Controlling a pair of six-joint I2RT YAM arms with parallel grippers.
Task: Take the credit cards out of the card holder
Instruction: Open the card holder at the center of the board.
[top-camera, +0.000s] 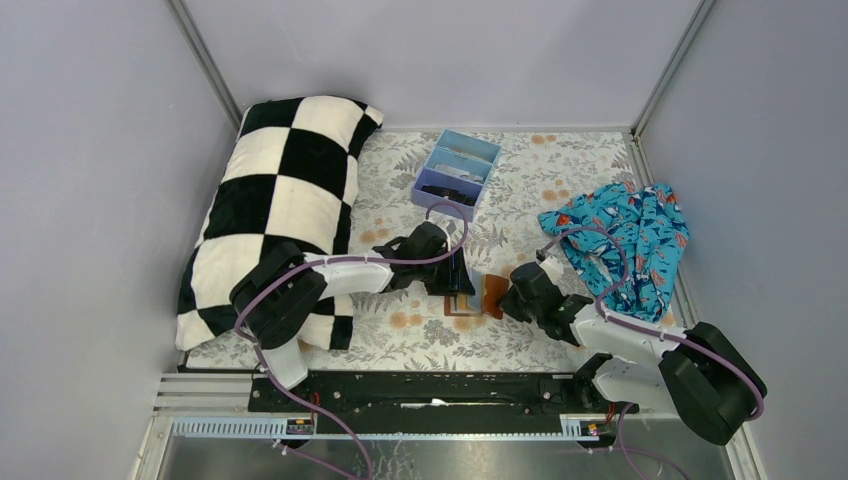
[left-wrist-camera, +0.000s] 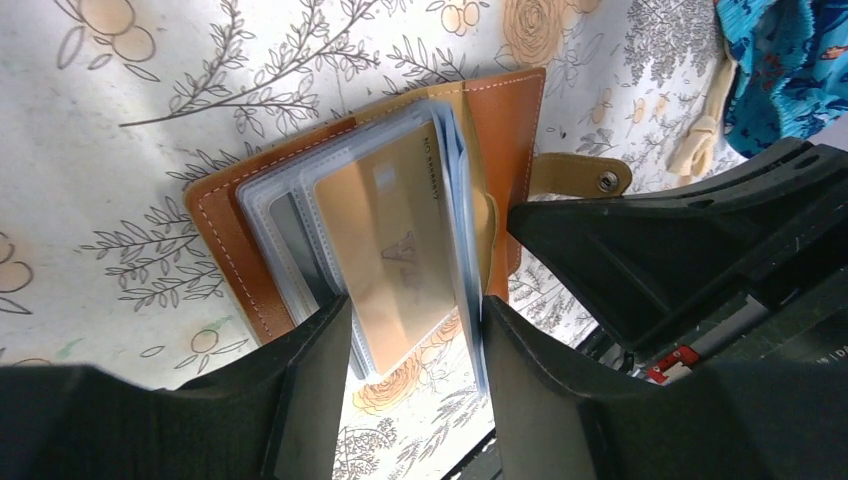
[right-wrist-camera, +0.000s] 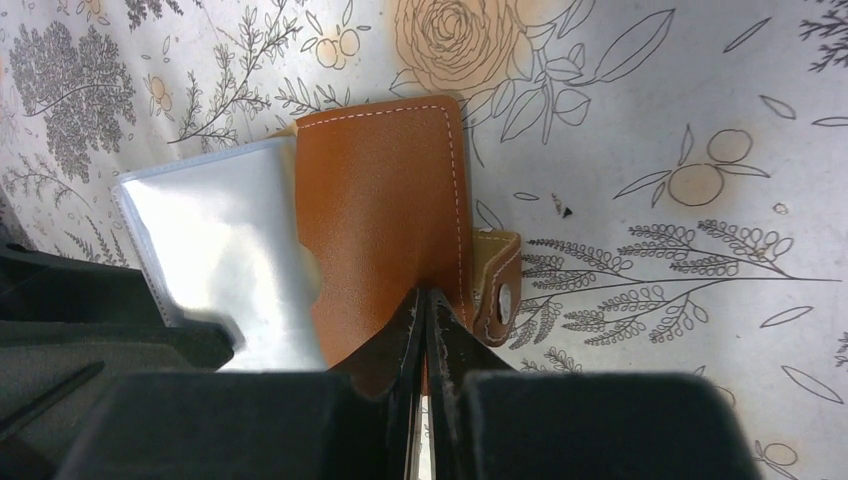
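Card holder (left-wrist-camera: 225, 240) lying open on the floral desk (top-camera: 560, 170), between both hands. Right hand (right-wrist-camera: 425, 305) is clamped shut on its brown leather flap. Left hand (left-wrist-camera: 412, 318) straddles the credit cards (left-wrist-camera: 395, 230) in clear sleeves, gold one uppermost; whether it truly grips is unclear. Blue tray (top-camera: 442, 203) sits behind, patterned cloth (top-camera: 625, 235) to the right.

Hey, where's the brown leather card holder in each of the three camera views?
Top external: brown leather folding card holder just below picture centre.
Left wrist: centre, lying open, card sleeves up.
Right wrist: just left of centre, cover pinched by the right tool.
Shared landmark: the floral tablecloth beneath it.
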